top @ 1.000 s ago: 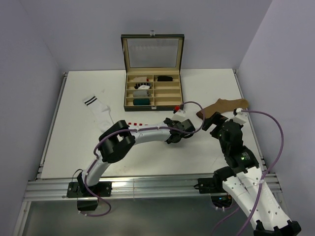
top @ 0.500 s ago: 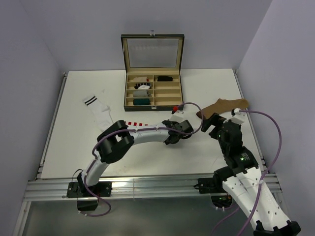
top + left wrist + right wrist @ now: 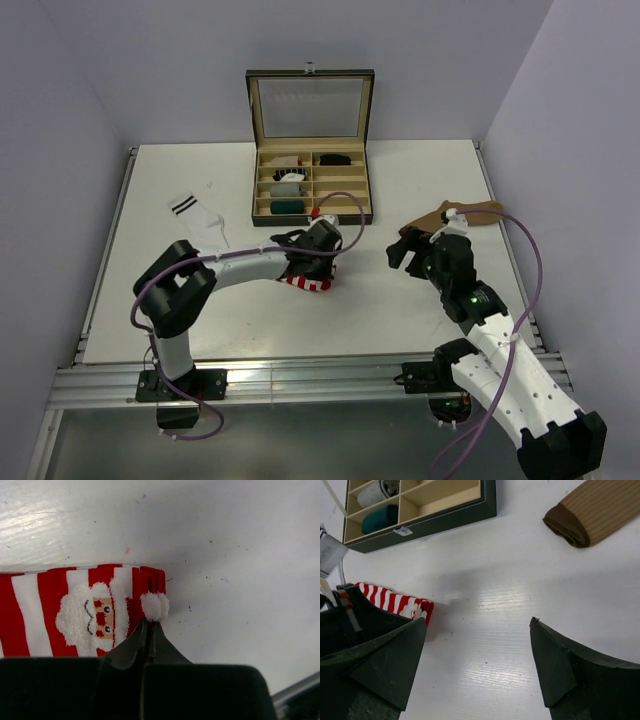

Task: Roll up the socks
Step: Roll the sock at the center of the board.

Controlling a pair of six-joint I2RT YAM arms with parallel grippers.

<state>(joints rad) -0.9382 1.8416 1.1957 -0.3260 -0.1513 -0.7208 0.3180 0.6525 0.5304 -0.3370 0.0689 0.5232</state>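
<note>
Santa sock: pompom end pinched in closed left hand, long axis crosswise to the grip; right hand wide, empty, farther off.

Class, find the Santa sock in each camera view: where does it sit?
Top external: Santa sock near centre, nearer us than the compartment box.
Left wrist: Santa sock at left, mid-height.
Right wrist: Santa sock at left, mid-height.
Shared landmark: compartment box, in top and right wrist views only.

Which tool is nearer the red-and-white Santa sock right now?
Left. The left tool is shut on the Santa sock at its edge; the right tool hangs open off to the sock's right, not touching it.
</note>
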